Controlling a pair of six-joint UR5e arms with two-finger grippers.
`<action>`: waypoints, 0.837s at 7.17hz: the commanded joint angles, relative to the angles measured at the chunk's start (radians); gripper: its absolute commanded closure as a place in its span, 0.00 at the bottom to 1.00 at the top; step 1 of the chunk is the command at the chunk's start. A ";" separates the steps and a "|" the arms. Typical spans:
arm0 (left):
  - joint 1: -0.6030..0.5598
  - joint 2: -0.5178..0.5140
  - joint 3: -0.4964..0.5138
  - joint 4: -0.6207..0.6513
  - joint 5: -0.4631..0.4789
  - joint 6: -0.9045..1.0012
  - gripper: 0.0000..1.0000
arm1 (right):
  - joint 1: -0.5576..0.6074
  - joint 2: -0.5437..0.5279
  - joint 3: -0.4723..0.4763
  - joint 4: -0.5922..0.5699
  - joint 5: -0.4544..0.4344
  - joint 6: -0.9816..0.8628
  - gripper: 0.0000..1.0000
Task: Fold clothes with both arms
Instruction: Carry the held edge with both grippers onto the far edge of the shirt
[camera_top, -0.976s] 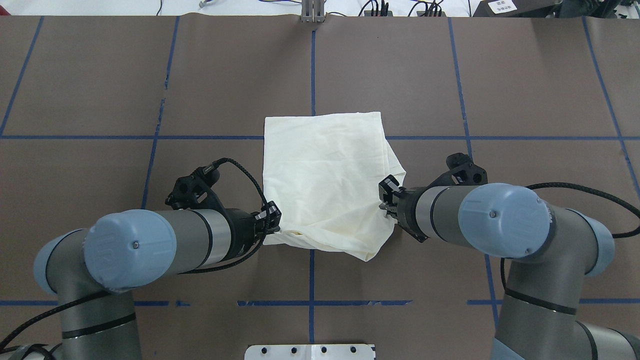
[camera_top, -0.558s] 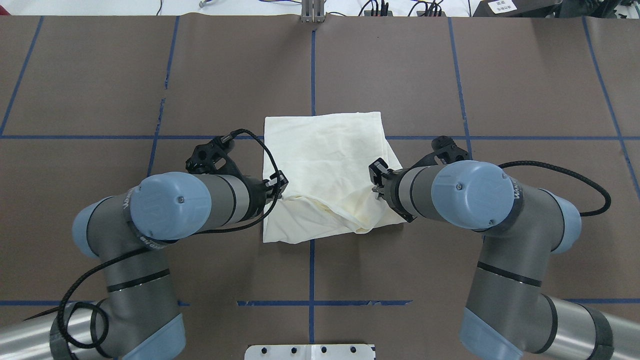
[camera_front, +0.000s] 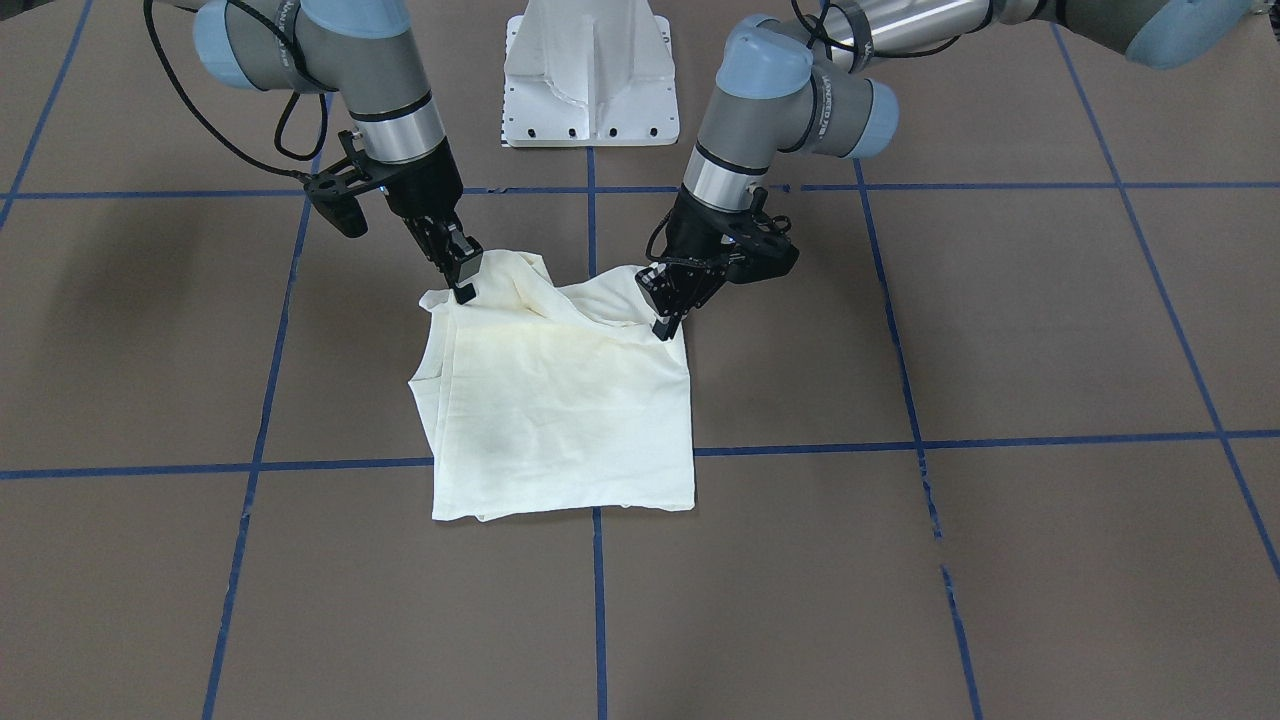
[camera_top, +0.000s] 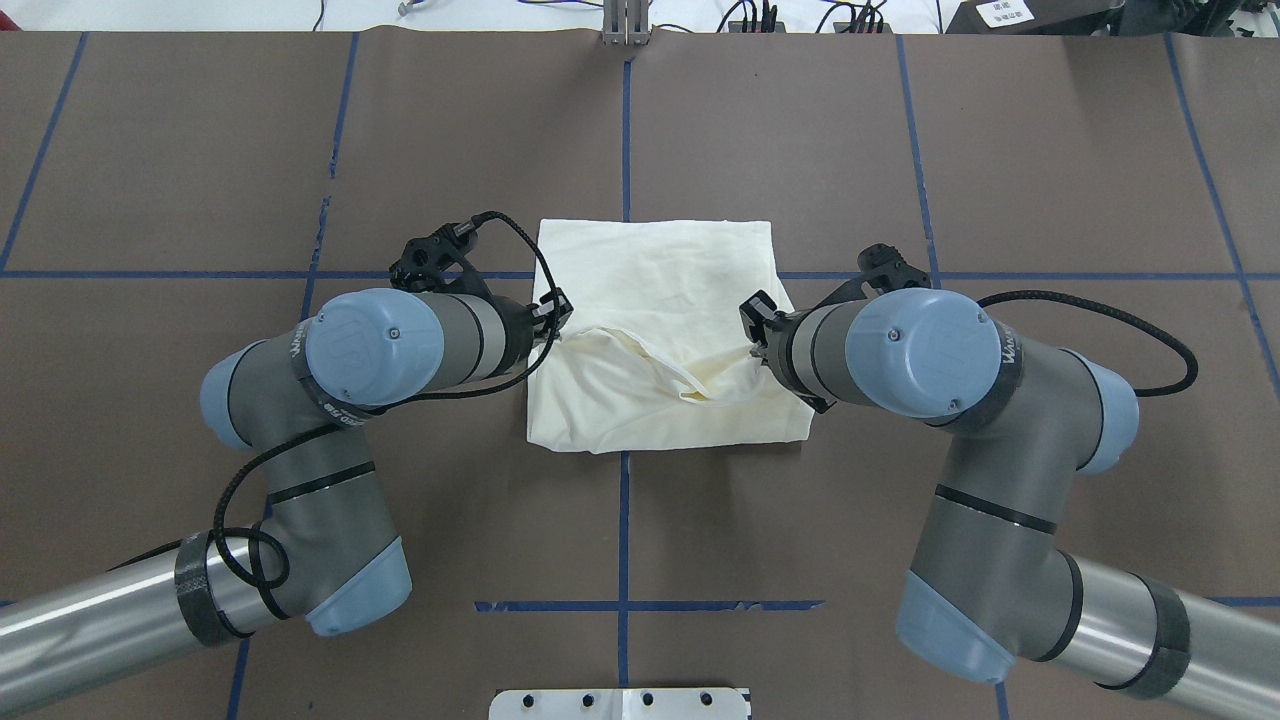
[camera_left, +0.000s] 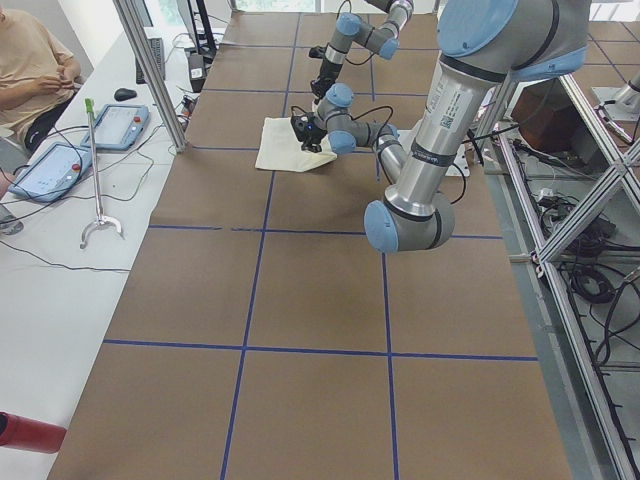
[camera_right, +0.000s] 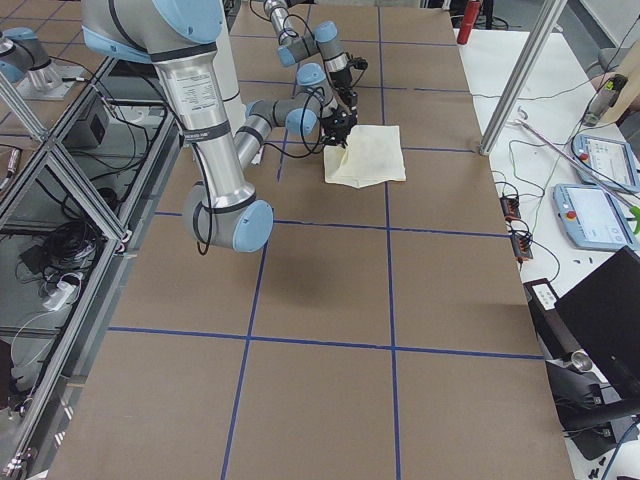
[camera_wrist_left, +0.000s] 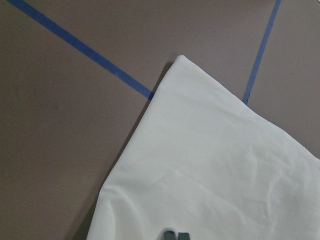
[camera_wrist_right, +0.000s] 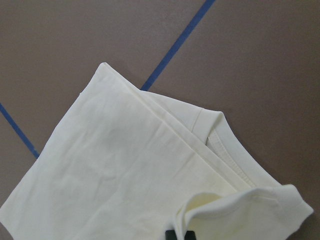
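Note:
The cream T-shirt (camera_top: 660, 290) lies folded, plain side up, at the table's middle; no print shows. My left gripper (camera_top: 558, 330) is shut on the shirt's near left corner and my right gripper (camera_top: 752, 350) is shut on its near right corner. Both hold that edge lifted and folded over the shirt's middle. In the front view the right gripper (camera_front: 462, 285) and left gripper (camera_front: 665, 322) pinch the raised edge of the shirt (camera_front: 560, 420). The wrist views show shut fingertips (camera_wrist_left: 176, 235) (camera_wrist_right: 177, 235) over cloth (camera_wrist_left: 210, 175) (camera_wrist_right: 125, 165).
The brown table cover (camera_top: 900, 150) carries blue tape lines (camera_top: 625, 130). The white pedestal base (camera_front: 590, 80) stands at the robot's edge. In the left side view an operator (camera_left: 30, 70), tablets (camera_left: 120, 125) and a hooked pole (camera_left: 95, 170) are on the side bench.
Both grippers have moved away from the robot, carrying the shirt's near edge down and over its middle. The arms' elbows have swung forward with them.

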 joint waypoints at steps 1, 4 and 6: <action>-0.026 -0.034 0.023 -0.011 0.000 0.018 1.00 | 0.049 0.038 -0.070 0.002 0.054 -0.033 1.00; -0.076 -0.058 0.032 -0.088 -0.001 0.018 1.00 | 0.147 0.054 -0.104 0.002 0.169 -0.105 1.00; -0.099 -0.065 0.060 -0.110 -0.001 0.060 1.00 | 0.175 0.088 -0.198 0.079 0.208 -0.113 1.00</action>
